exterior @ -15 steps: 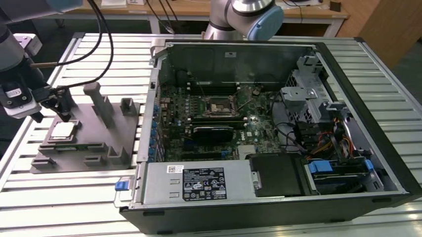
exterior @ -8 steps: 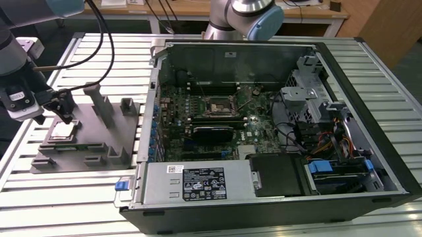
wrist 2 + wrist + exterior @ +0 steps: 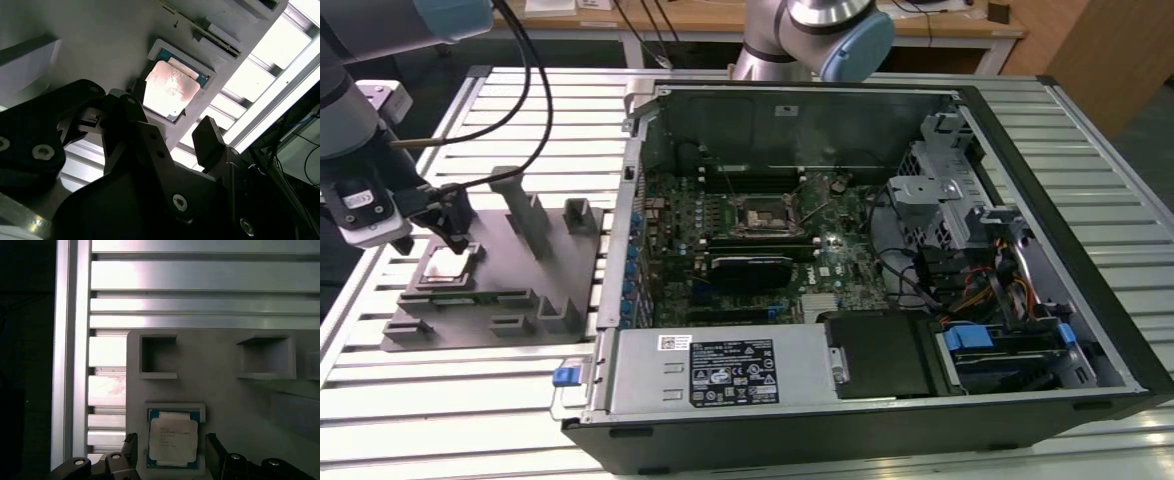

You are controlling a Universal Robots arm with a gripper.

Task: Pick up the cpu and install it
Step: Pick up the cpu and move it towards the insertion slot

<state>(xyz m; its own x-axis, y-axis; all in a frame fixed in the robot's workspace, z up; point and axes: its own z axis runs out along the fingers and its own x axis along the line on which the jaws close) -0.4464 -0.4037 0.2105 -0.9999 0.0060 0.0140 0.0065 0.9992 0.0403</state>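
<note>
Cpu (image 3: 447,266), a small flat square chip with a silvery-white metal top and thin greenish rim, is lying flat in its square recess. It is sitting at the left-centre of the exterior view and is not lifted.

The recess is part of a grey moulded plastic holder (image 3: 520,290) with upright posts. This holder is resting on the slatted aluminium counter (image 3: 467,400).

The black two-fingered tool (image 3: 456,240) is hanging directly over the chip. In the first wrist view the tool (image 3: 172,456) is standing with its fingers (image 3: 131,450) apart, one on each side of the cpu (image 3: 173,440). The second wrist view agrees: the tool (image 3: 167,122) is straddling the cpu (image 3: 170,90), and one pad (image 3: 207,142) is standing clear of the chip's edge. I am seeing no clamping contact.

To the right in the exterior view, the open black desktop computer case (image 3: 881,435) is lying on its side. The dark square socket with a metal bracket (image 3: 761,218) is showing near the middle of the green motherboard (image 3: 667,210). Its centre is looking dark, so I am judging it unfilled.

Progress, as judged: the tool is lined up over the chip, but the grasp is not made. The lift, the transfer to the socket and the seating are all outstanding.
</note>
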